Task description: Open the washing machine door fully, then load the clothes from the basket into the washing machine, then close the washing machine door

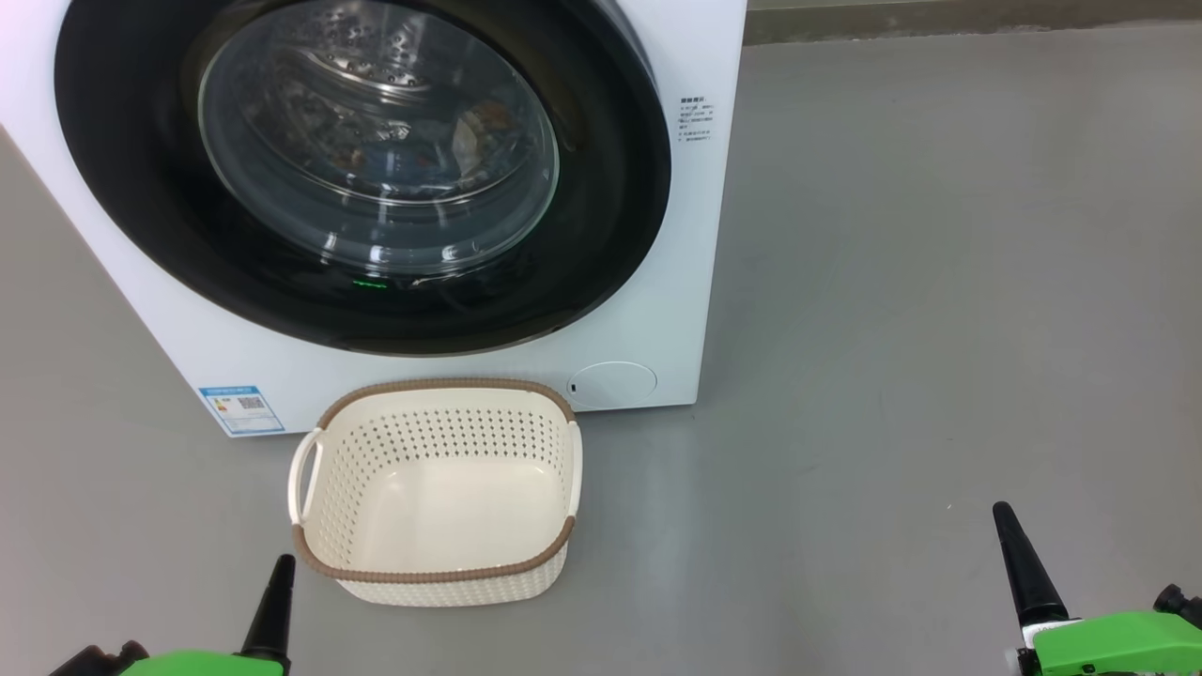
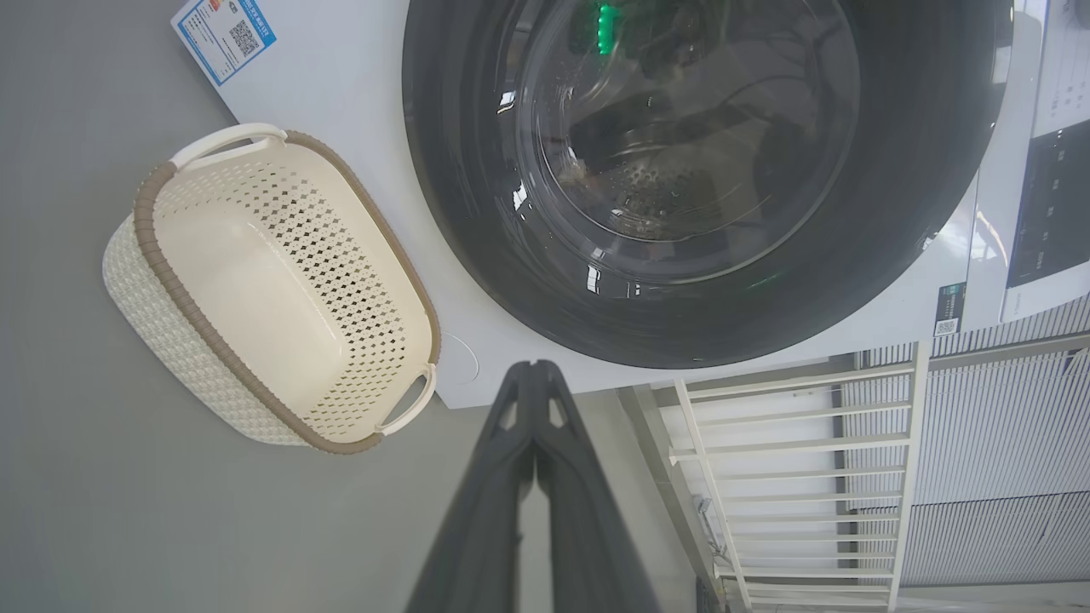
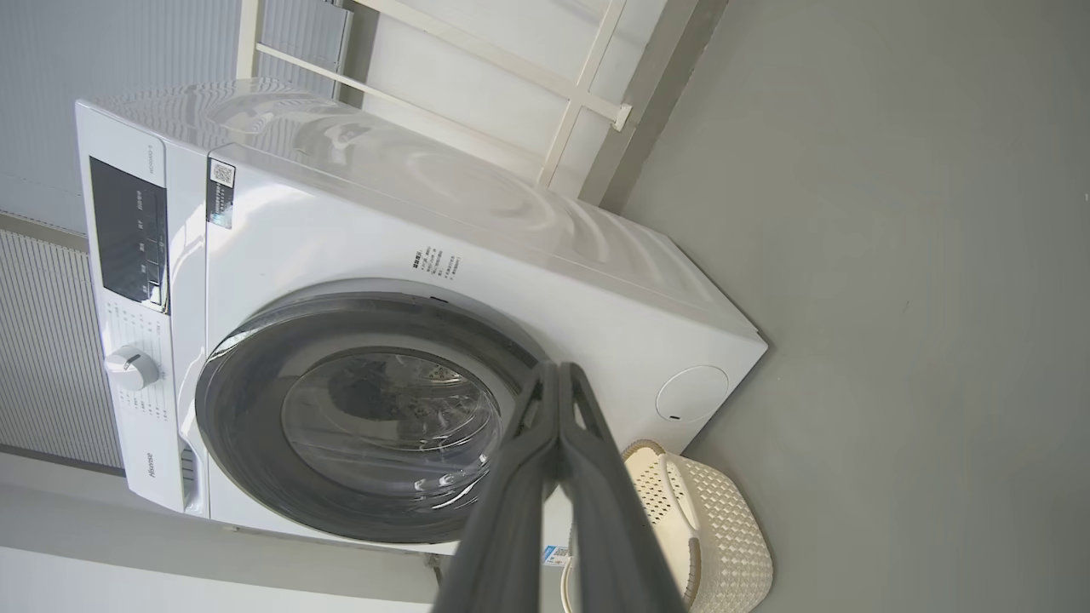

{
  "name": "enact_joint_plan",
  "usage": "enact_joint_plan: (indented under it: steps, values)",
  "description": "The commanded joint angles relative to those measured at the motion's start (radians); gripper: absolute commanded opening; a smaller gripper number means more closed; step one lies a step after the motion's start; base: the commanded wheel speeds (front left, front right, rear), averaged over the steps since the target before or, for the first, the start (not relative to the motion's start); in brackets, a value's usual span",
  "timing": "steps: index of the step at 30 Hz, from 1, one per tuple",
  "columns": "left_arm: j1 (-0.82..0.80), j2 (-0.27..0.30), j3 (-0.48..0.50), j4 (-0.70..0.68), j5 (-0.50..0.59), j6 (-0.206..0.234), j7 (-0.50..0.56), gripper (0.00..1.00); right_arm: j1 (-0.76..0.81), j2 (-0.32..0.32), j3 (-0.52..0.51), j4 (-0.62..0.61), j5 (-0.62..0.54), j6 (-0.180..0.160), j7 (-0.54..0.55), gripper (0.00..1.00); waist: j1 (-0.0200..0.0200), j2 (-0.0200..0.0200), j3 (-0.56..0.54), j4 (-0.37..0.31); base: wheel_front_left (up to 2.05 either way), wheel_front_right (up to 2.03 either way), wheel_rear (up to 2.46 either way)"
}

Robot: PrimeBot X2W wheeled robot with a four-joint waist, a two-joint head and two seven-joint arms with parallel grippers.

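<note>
Nearest the head camera, the left end effector (image 1: 279, 587) and the right end effector (image 1: 1022, 554) rise from the lower corners. Each has its two dark fingers pressed together and holds nothing, as both wrist views confirm. Just ahead of the left one, and slightly toward the middle, the basket (image 1: 432, 575) stands empty on the grey floor (image 1: 939, 282), close against the foot of the washing machine (image 1: 657, 319). Above it the washing machine door (image 1: 615, 188) lies flush with the white front, which we read as shut. Behind its glass we take a pale, orange-tinged patch for the clothes (image 1: 472, 134), though reflections prevent certainty. On this reading we judge loading and closing done, with little or nothing left. Should the door need a further press or pull, the governing relation is this: the door lies forward of and above both end effectors, with its centre in the left half of the head view. The left arm is therefore the nearer, while the right one hangs well apart, over the floor to the machine's right. We cannot tell on which side the hinge sits.
</note>
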Motion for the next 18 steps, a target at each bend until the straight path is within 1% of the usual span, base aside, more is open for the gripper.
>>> enact_joint_plan:
  steps: [1,18]
  values:
    - [-0.043,0.02,0.032,-0.019,-0.027,-0.01,0.007,0.0,-0.045,-0.004,0.012,-0.02,0.031,-0.004,0.007,0.0,-0.0001,-0.0001,0.0,-0.001,0.0,0.0,0.0]
    - [-0.066,0.024,0.056,-0.016,-0.195,-0.026,0.054,0.0,-0.075,0.011,0.009,-0.006,0.213,-0.005,0.055,0.0,-0.0001,-0.0001,-0.003,-0.011,0.0,0.0,0.0]
